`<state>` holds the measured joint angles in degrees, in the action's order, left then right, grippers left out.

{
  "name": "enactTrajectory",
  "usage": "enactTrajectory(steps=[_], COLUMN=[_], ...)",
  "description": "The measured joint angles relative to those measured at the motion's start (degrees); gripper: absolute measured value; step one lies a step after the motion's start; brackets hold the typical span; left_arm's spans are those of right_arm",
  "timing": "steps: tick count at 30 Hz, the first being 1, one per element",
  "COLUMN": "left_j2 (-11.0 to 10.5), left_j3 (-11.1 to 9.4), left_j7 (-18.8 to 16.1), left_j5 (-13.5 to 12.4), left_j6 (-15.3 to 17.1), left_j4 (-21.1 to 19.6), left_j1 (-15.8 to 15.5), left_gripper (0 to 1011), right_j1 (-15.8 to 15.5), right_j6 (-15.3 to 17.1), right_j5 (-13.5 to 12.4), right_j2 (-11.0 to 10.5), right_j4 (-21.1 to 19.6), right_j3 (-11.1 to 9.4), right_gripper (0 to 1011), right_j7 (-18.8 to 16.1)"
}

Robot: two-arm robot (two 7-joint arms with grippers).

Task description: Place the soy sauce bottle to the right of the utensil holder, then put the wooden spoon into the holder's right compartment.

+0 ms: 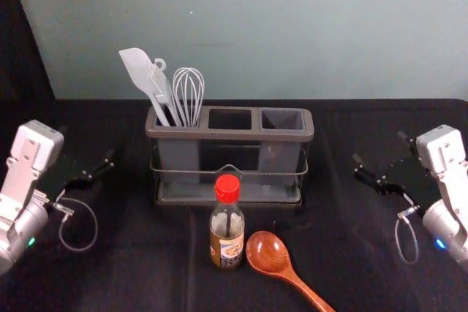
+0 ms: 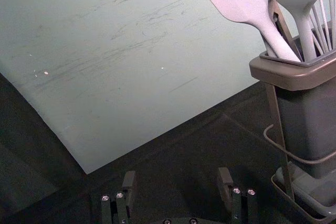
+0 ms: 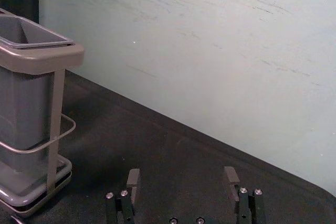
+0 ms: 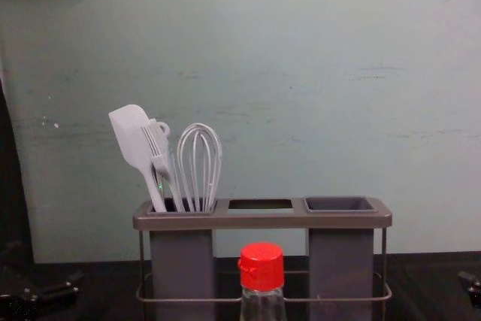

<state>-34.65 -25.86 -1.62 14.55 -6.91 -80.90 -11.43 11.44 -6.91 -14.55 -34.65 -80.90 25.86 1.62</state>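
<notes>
The left pincer and right pincer gaped wide and empty either side of the utensil holder, the soy sauce bottle before it so near the wooden spoon that snagging the spoon could topple the bottle.

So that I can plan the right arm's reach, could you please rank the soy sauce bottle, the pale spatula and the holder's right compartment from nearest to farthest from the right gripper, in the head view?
Nearest to the right gripper:
1. Right compartment, at the holder's right end
2. Soy sauce bottle, in front
3. Pale spatula, in the left compartment
</notes>
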Motion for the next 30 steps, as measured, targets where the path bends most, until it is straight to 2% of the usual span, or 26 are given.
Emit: enactTrajectory(steps=[30], left_j2=[0.00], left_j3=[0.00], left_j7=[0.00], left_j5=[0.00], left_j6=[0.00], left_j4=[0.00], left_j1=[0.00], left_gripper=[1011], right_j1=[0.00], right_j6=[0.00], right_j5=[0.00], right_j2=[0.00], right_j4=[0.00], right_j3=[0.00], right_gripper=[1003], right_j7=[0.00])
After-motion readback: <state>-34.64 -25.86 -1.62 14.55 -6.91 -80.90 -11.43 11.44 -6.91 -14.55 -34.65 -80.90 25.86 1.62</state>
